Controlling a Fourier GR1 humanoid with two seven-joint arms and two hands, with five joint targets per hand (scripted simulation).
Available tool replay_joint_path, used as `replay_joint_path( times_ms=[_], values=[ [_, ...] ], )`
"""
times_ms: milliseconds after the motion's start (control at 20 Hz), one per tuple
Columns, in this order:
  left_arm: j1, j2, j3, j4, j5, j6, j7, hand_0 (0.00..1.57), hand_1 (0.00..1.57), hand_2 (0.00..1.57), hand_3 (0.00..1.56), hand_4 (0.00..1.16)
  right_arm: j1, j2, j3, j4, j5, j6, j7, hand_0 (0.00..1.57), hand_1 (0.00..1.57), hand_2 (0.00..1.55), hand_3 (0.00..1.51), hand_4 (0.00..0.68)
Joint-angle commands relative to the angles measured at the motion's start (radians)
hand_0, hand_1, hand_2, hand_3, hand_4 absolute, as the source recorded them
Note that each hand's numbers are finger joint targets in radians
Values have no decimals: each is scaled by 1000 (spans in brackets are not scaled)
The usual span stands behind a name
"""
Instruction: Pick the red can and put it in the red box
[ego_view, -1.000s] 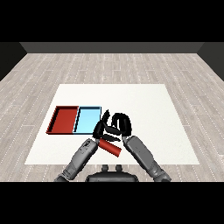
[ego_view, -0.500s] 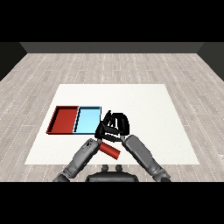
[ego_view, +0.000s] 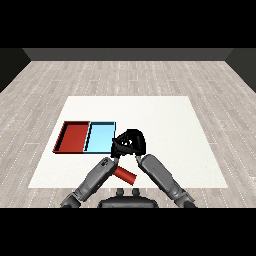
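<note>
The red can (ego_view: 125, 175) lies on its side on the white table near the front edge, between my two forearms and just right of my left wrist. Neither hand touches it. My right hand (ego_view: 136, 141) hovers beyond the can, its fingers curled in an arch with nothing inside. My left hand (ego_view: 116, 148) is pressed close against the right hand's left side and is partly hidden by it. The red tray (ego_view: 72, 136) lies at the left of the table, with the light blue tray (ego_view: 100, 137) directly to its right. Both trays hold nothing.
The white table (ego_view: 165, 125) stretches wide to the right and behind the hands. The light blue tray's right edge lies just left of my hands. Grey wooden floor surrounds the table.
Both hands have drawn together, the left shifting slightly right and the right slightly left. The red can has slid a little nearer the front edge. The left hand's raised fingers have come down.
</note>
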Motion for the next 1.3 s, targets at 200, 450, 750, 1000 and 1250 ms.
replay_joint_path(
  times_ms=[200, 450, 750, 1000, 1250],
  values=[
    [-46, 0, 32, -19, -20, 64, 20, 1571, 1571, 1554, 1474, 1137, 43, -24, -39, -108, 42, 46, 73, 1483, 1483, 1442, 1392, 642],
    [-14, 0, 12, -39, -2, 69, -123, 1571, 1571, 1571, 1497, 1141, -2, 0, -5, -12, -23, 19, 34, 1444, 1444, 1389, 1342, 406],
    [14, 0, 39, -24, 6, 35, -155, 1571, 1571, 1571, 1513, 1147, 19, 0, -10, -12, 92, 10, 135, 0, 0, 0, 0, 0],
    [35, 0, 38, -43, -40, 72, -137, 1571, 1571, 1571, 1505, 1140, 53, 0, -39, -23, 105, 60, 146, 0, 0, 0, 0, 0],
    [41, 0, 53, -6, -17, 51, -180, 1571, 1571, 1571, 1497, 1136, 123, -18, -50, -79, 98, 69, 149, 0, 0, 0, 0, 0]
  ],
)
